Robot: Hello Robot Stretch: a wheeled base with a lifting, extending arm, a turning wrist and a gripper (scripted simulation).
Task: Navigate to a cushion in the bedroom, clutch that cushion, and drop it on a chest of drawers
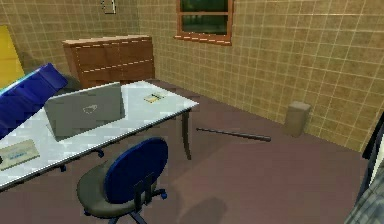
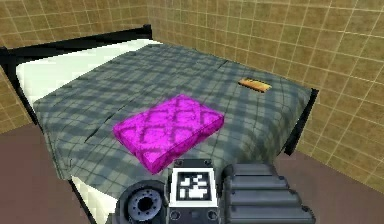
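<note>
Pink cushion (image 2: pixel 168 128) flat on bed (image 2: pixel 110 80); chest of drawers (image 1: pixel 110 60) by the tiled wall.

Arm side view: you've got the quilted cushion lying approx. mid-bed on the grey plaid cover, w/ a small orange-brown item (image 2: pixel 255 84) well apart near the far edge. The gripper (image 2: pixel 146 204) shows as a dark body at the bottom edge, left of a white marker (image 2: pixel 195 187). Its fingers can't be made out, so you can't tell their state or whether it holds anything. Forward view: wooden chest beyond a white desk (image 1: pixel 140 112) w/ laptop (image 1: pixel 84 108); blue chair (image 1: pixel 128 178) in front.
</note>
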